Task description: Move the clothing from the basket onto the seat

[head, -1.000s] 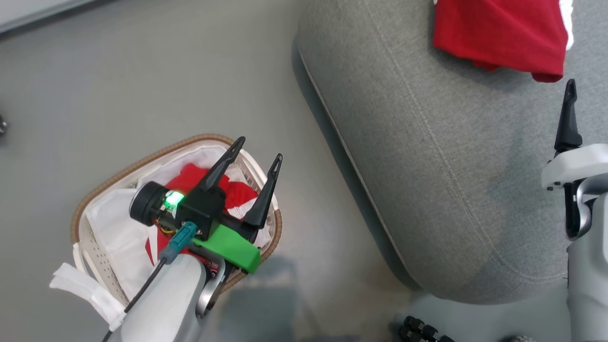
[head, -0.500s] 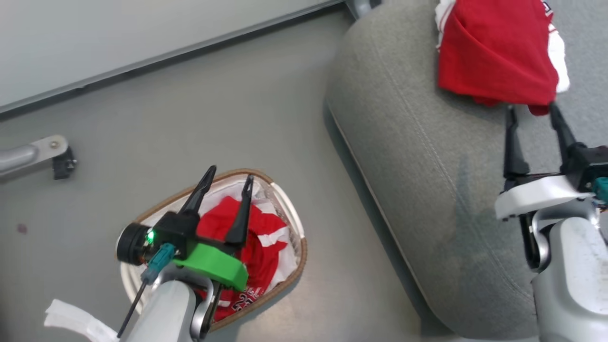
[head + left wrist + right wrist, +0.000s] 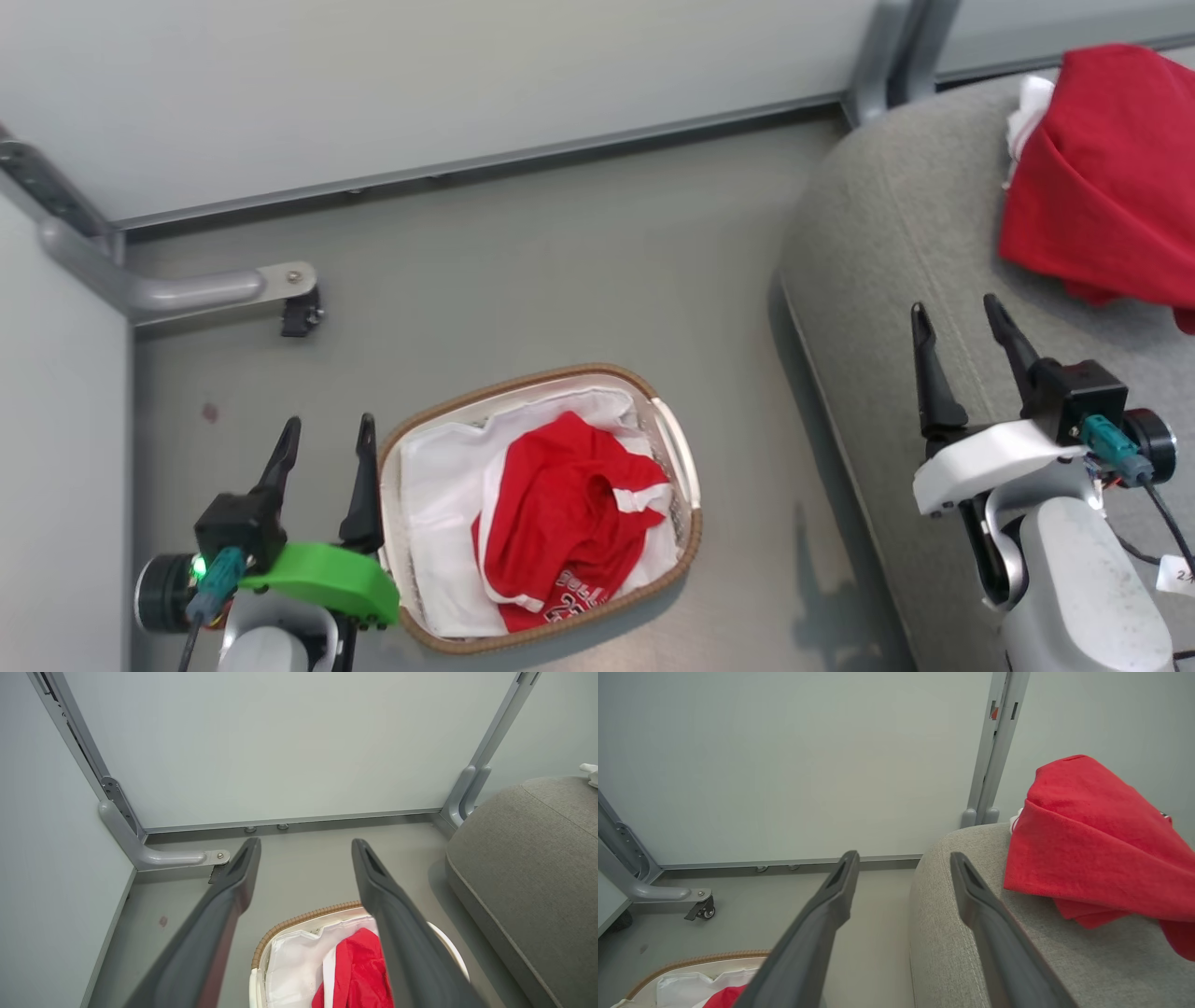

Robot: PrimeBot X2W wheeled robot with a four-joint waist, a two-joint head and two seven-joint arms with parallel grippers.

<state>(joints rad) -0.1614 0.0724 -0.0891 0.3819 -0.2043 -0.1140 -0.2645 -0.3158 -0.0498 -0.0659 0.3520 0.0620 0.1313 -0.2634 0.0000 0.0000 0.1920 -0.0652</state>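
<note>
Head view: grey castered foot (image 3: pixel 229 291) stands beyond the basket (image 3: pixel 676 450).

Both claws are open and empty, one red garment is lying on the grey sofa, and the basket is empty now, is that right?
Not quite. The basket is not empty: a red garment lies in it on the white liner, as the head view shows. The rest holds: left claw and right claw open and empty, a second garment on the grey sofa.

White lettering on red clothing (image 3: pixel 560 523), too small to read
</note>
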